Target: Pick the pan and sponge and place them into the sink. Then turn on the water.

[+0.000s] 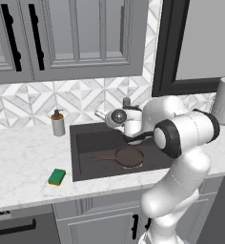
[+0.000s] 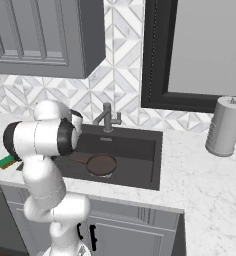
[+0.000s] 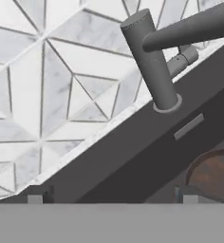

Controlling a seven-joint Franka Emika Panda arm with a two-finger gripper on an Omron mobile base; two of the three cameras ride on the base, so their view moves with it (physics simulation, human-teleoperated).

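Writing or brand marks cannot be made out on anything here: the grey soap dispenser bottle with a dark pump top [image 1: 58,123], the tall grey cylindrical canister [image 2: 225,126] and the cabinet fronts all look plain.

Taking the large rectangular dark grey sink [image 1: 86,143] as the landmark, the small round dark brown frying pan [image 1: 127,156] lies flat inside it on the basin floor, its long thin handle pointing toward the basin's left wall. From the right base camera the pan [image 2: 101,164] sits near the middle of the basin [image 2: 140,150]. In the hand camera its brown rim [image 3: 213,173] shows at the lower right, below the sink's back wall [image 3: 133,152].

The small rectangular sponge with a green top over a yellow layer [image 1: 57,177] lies outside the sink, on the white marble tabletop [image 1: 19,162] just left of the basin's front left corner. From the right base camera a bit of it [image 2: 6,161] peeks out beside the robot's arm.

The grey metal faucet [image 2: 107,118] stands at the middle of the sink's back edge, against the patterned tile backsplash [image 1: 33,100]. The soap dispenser stands at the sink's back left corner; the canister stands well to the sink's right.

The end effector [image 3: 112,195] hangs above the basin facing the faucet [image 3: 154,61], its two dark fingertips [image 3: 35,194] spread wide apart with nothing between them.
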